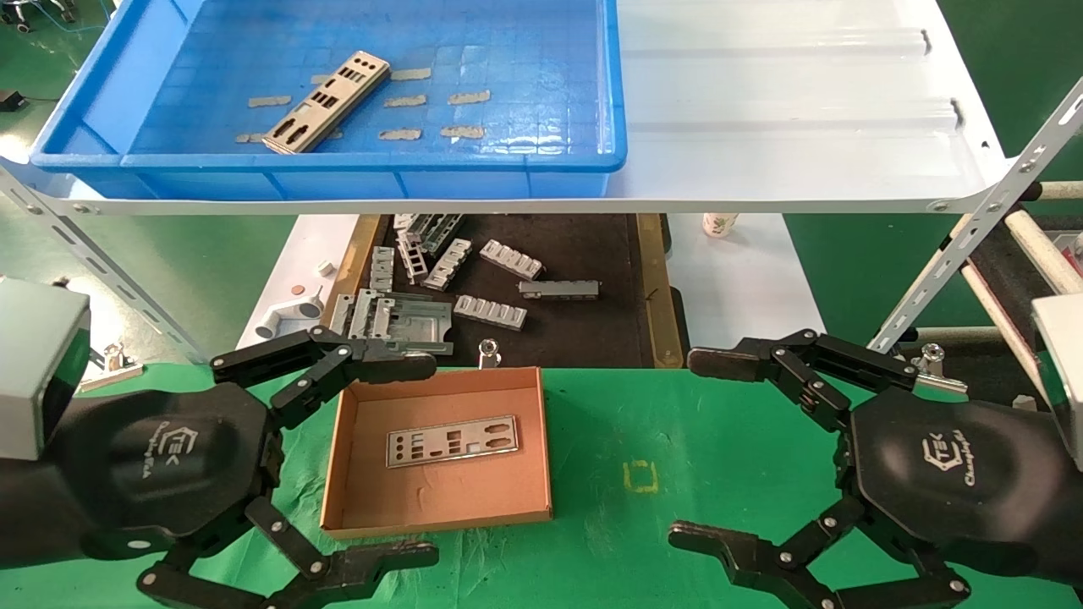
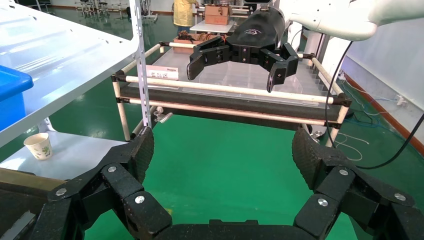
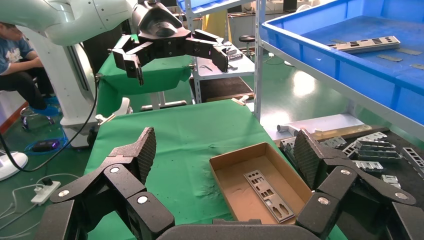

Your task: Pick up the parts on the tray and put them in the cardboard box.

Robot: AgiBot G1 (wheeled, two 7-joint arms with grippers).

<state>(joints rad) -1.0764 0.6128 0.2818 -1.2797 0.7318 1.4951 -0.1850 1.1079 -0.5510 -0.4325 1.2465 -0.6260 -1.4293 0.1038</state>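
The left hand (image 1: 338, 457) hangs low over the green worktop (image 1: 694, 457), just beside the box (image 1: 355, 495), its fingers spread wide and holding nothing. The right hand (image 1: 744, 448) hangs well to the other side of the box, equally wide and empty. One part (image 1: 451, 441) lies flat on the box floor (roughly in the middle). A second part (image 1: 327, 101) lies at an angle in the tray (image 1: 611, 85), which sits on a white shelf (image 1: 787, 101) above. Grey brackets (image 1: 491, 311) are scattered on a black mat (image 1: 584, 330) beyond the box.
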